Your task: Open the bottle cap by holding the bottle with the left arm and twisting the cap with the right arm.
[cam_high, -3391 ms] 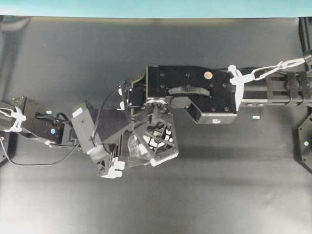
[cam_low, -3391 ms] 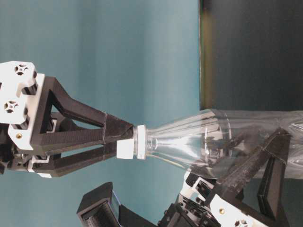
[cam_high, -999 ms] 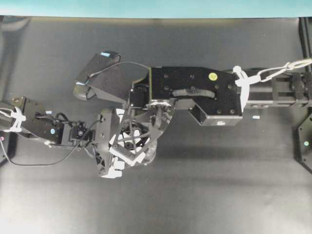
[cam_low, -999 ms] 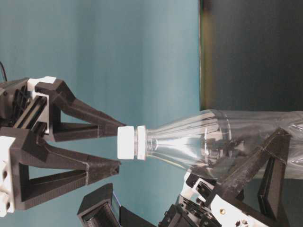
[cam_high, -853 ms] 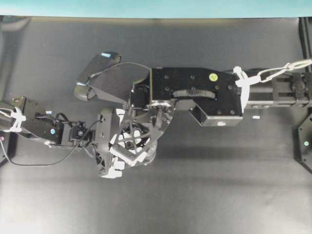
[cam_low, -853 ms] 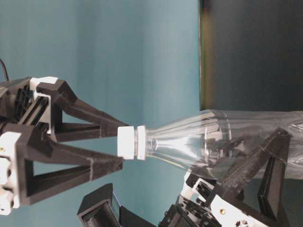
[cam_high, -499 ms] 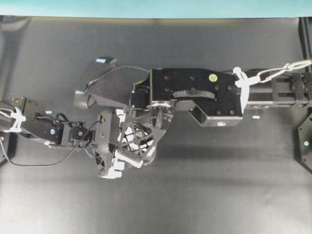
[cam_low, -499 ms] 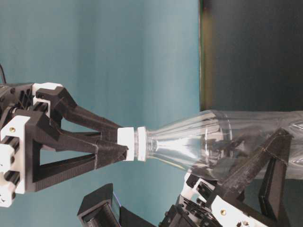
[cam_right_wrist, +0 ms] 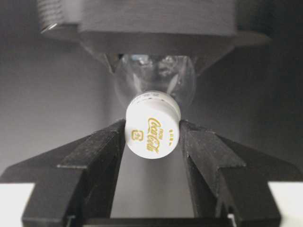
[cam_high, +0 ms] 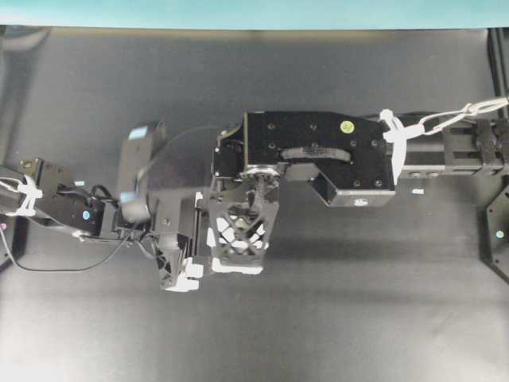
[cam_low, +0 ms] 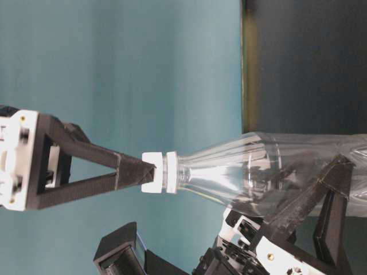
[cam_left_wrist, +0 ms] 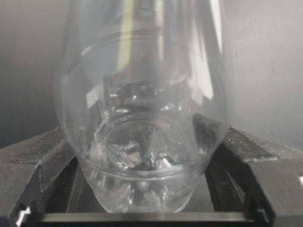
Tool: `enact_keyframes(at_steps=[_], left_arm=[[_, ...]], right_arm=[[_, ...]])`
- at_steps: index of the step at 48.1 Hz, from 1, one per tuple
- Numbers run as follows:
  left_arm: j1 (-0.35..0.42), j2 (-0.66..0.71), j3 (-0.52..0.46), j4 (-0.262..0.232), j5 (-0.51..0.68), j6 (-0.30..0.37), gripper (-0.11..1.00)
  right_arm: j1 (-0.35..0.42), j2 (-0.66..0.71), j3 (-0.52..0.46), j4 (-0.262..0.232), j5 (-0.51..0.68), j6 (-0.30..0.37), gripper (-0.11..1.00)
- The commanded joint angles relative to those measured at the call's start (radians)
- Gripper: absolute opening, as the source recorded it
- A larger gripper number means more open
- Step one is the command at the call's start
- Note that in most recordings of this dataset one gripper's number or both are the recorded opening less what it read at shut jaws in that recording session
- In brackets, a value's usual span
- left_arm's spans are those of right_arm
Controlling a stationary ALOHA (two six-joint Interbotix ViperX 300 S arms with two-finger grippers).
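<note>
The slim black left gripper (cam_left_wrist: 147,198) hugs the round base of the small clear plastic bottle (cam_left_wrist: 142,109) between its two fingers. Further right, the lattice-fingered right gripper (cam_right_wrist: 152,137) is clamped snug on the little white screw cap (cam_right_wrist: 153,130), pinched on both sides.

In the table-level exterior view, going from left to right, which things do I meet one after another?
right gripper → cap → bottle → left gripper, which holds the bottle's wide body
</note>
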Motion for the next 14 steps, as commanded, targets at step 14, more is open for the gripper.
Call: enact_keyframes(at_steps=[14], left_arm=[[-0.003, -0.002, -0.008, 0.003, -0.005, -0.002, 0.8]], right_arm=[[0.041, -0.003, -0.008, -0.032, 0.003, -0.27, 0.36]])
